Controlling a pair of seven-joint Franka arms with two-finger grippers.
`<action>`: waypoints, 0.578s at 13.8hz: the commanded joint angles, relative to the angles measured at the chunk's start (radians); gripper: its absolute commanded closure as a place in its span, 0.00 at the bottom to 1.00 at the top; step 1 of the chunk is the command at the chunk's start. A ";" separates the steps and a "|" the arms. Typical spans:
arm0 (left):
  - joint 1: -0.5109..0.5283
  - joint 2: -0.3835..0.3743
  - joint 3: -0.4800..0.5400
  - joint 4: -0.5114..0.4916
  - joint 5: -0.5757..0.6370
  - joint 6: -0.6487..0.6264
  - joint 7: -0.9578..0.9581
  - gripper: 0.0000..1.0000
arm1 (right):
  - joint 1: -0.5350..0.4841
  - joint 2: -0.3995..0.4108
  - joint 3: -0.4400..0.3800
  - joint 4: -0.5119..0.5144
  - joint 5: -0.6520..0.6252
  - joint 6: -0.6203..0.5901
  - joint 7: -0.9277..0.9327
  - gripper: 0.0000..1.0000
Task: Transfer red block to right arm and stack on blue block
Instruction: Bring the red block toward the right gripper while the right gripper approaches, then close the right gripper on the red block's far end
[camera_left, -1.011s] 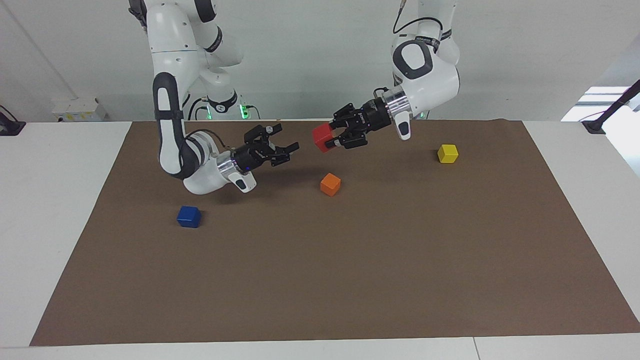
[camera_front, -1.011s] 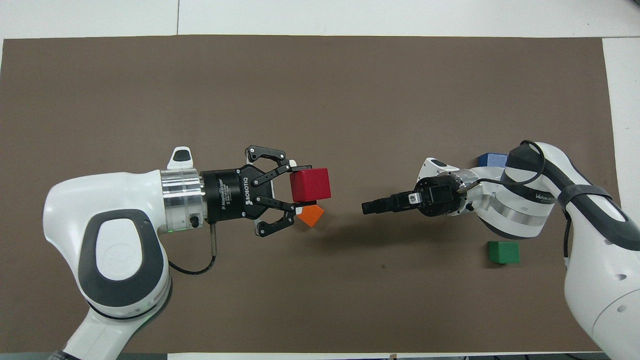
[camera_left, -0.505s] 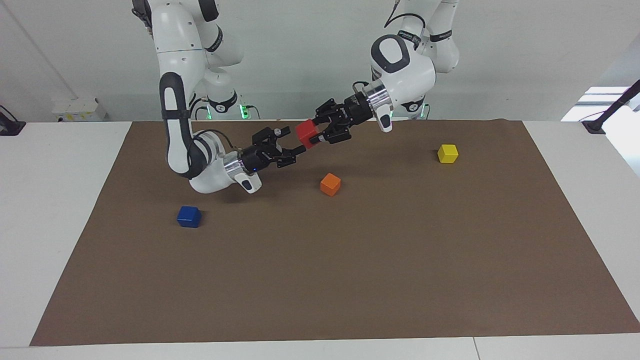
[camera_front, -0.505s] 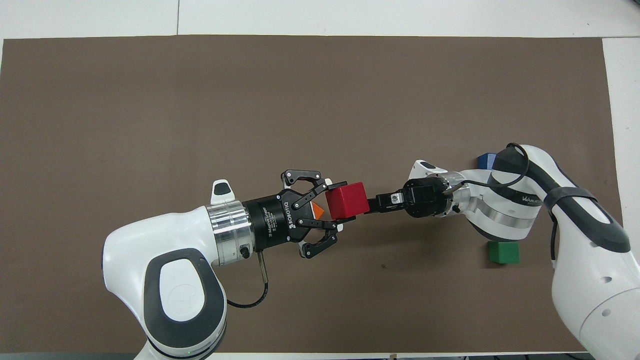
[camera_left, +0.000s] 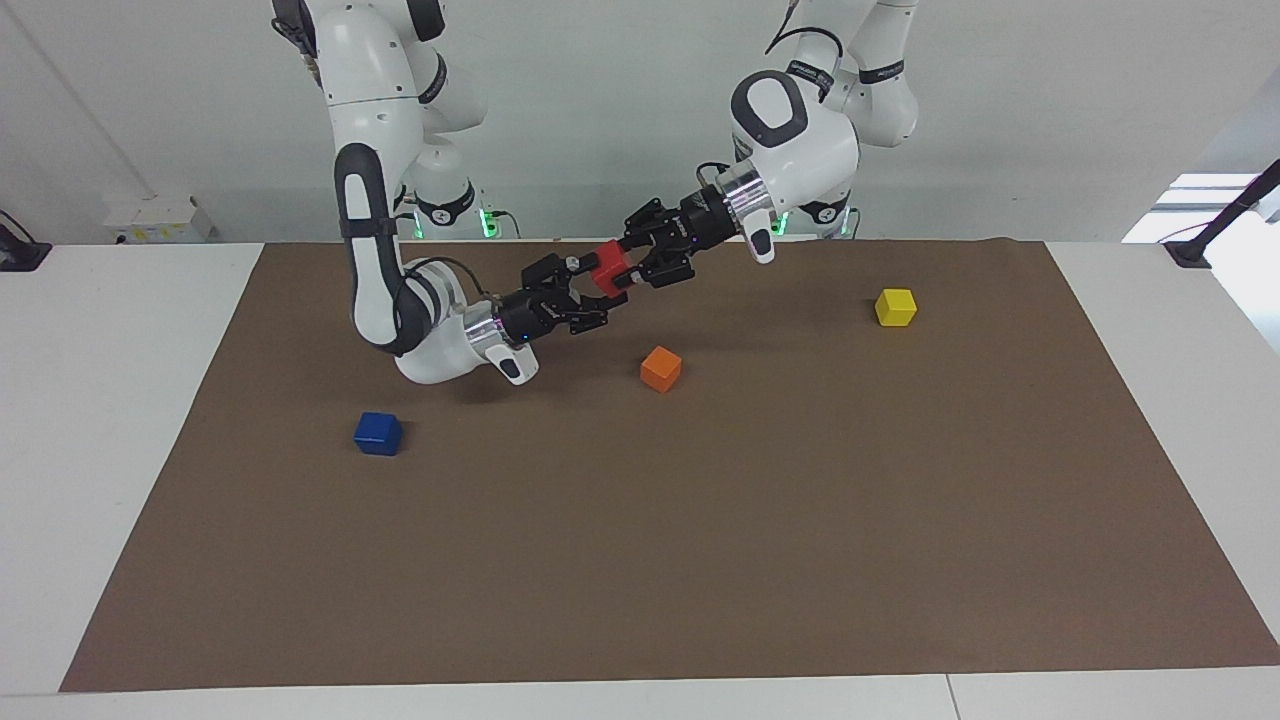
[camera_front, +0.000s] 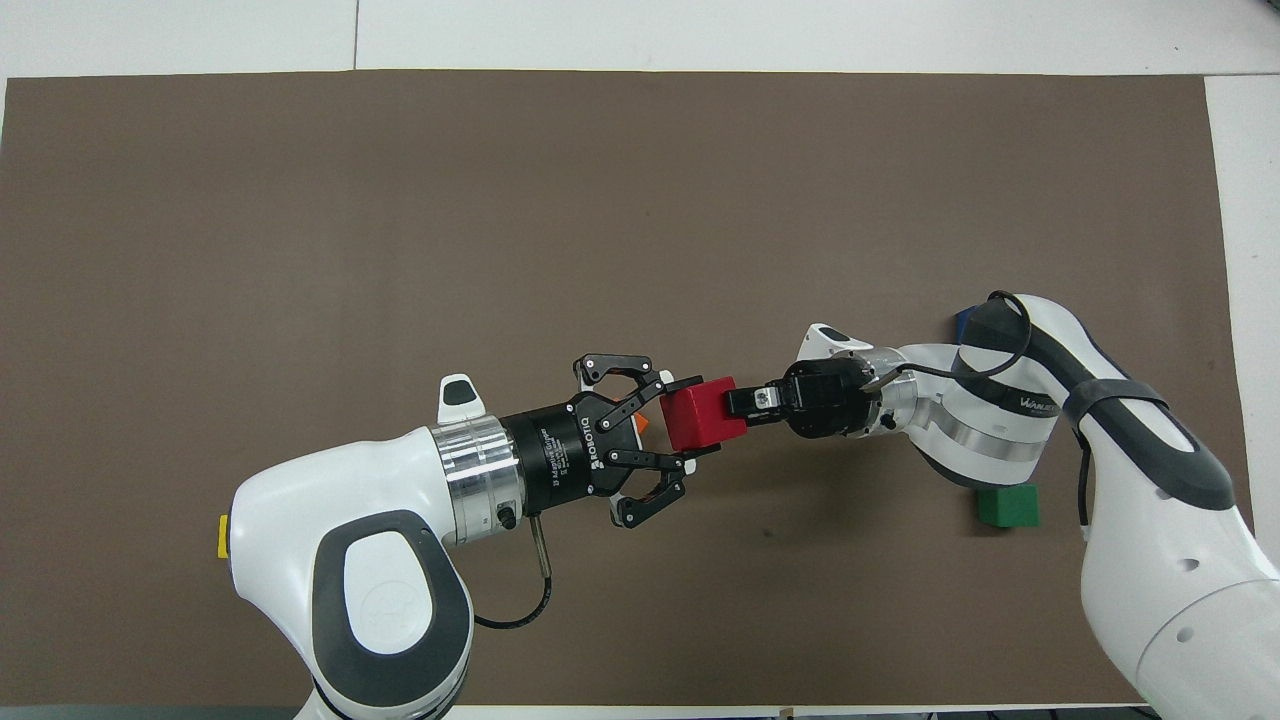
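The red block (camera_left: 606, 266) is up in the air over the brown mat, also seen in the overhead view (camera_front: 700, 415). My left gripper (camera_left: 618, 273) (camera_front: 690, 432) is shut on it. My right gripper (camera_left: 592, 288) (camera_front: 738, 403) meets it from the other end, open, with one finger on either side of the block. The blue block (camera_left: 378, 433) sits on the mat toward the right arm's end. In the overhead view only its corner (camera_front: 963, 320) shows past the right arm.
An orange cube (camera_left: 661, 368) lies on the brown mat (camera_left: 700, 560) below the two grippers. A yellow cube (camera_left: 895, 306) sits toward the left arm's end. A green cube (camera_front: 1008, 506) sits by the right arm, nearer to the robots than the blue block.
Both grippers moved toward each other over the mat. The gap between them closed, and the right gripper's fingers now reach around the red block held by the left gripper.
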 joint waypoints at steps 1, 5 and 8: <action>-0.023 -0.007 0.014 -0.013 -0.032 0.022 0.032 1.00 | 0.010 -0.028 0.001 -0.028 0.032 0.028 0.000 0.00; -0.023 -0.007 0.014 -0.014 -0.032 0.022 0.041 1.00 | 0.011 -0.028 0.001 -0.026 0.032 0.037 -0.002 0.03; -0.021 -0.008 0.014 -0.020 -0.032 0.022 0.043 1.00 | 0.011 -0.028 0.001 -0.026 0.032 0.039 0.000 0.56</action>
